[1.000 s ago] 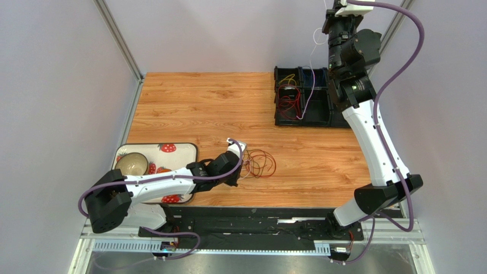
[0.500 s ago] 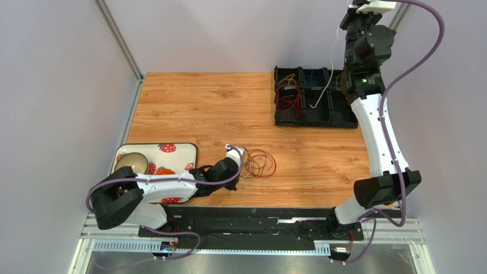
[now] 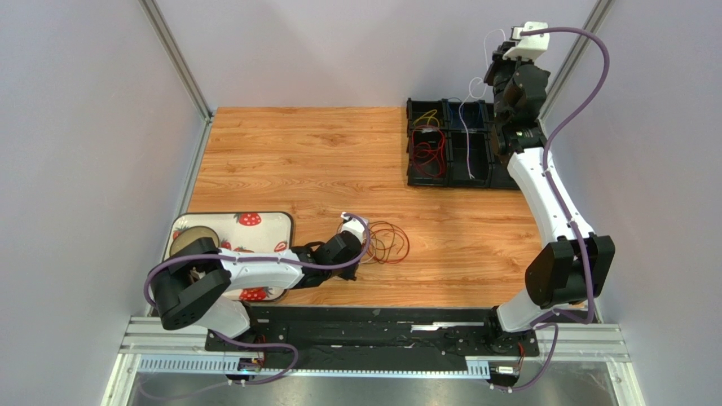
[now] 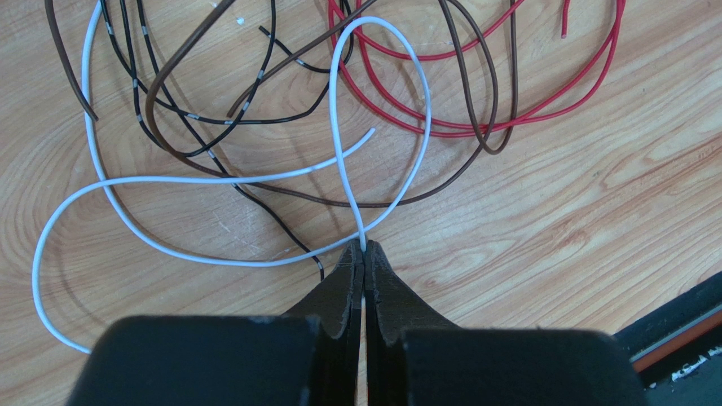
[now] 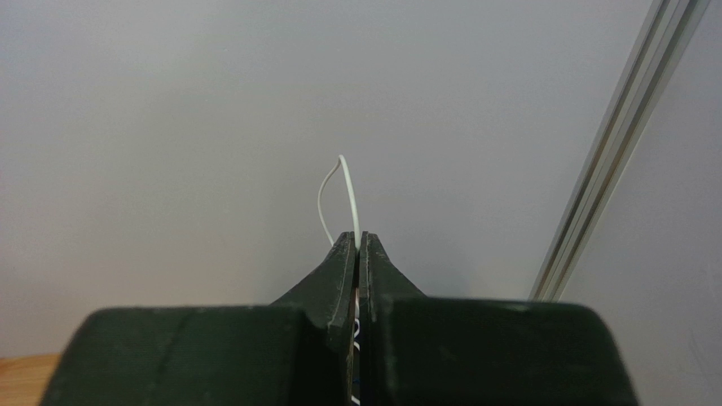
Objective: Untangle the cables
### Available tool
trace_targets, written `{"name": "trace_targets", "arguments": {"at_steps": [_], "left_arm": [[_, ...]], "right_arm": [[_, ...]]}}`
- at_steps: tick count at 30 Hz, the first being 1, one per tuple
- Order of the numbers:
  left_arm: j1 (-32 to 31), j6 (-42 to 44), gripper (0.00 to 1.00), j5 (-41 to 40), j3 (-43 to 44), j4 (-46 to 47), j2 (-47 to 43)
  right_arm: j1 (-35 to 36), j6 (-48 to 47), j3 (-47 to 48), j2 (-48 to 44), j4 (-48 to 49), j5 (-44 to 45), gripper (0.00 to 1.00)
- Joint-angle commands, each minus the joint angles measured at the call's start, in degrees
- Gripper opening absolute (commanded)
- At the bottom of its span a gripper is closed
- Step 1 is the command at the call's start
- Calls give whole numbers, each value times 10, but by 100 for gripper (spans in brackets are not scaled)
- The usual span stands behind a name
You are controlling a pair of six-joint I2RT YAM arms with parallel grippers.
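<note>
The wooden worktop (image 3: 297,161) is walled by grey panels on 3 sides, and bare wood runs from the far-left corner across the middle to the right edge. The right arm (image 3: 551,199) rises from its base at the near-right corner and stretches steeply to the far-right corner, its wrist high over the black bin (image 3: 449,179) and close beside the aluminium post (image 3: 585,34). The left arm (image 3: 254,271) lies low along the near edge, reaching right across the strawberry tray (image 3: 263,222) in the near-left corner, where a bowl (image 3: 193,241) sits. The bin against the far-right edge holds red, yellow and blue wires in separate compartments. The cables (image 3: 385,243) lie loose on the wood near the middle of the near edge, just past the left wrist: red (image 4: 508,101), brown and black loops overlapping. The left gripper (image 4: 364,254) has its jaws pressed together on a white cable (image 4: 169,182) that loops across that pile. The right gripper (image 5: 358,241) is likewise clamped tight on a thin white wire (image 3: 469,139), which hangs down into a middle compartment of the bin.
</note>
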Motion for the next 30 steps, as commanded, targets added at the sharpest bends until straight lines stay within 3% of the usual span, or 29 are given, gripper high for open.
{"name": "trace_targets", "arguments": {"at_steps": [1,19,30], "left_arm": [[0,-8,0,-1,21,4,17],[0,-6,0,1,34,0,37],[0,-7,0,1,35,-1,40]], "right_arm": [[-3,16,-26,-28,46,6,0],[-16,88,-275,-145,37,40,0],[-28,76,-289,-126,26,82,0]]}}
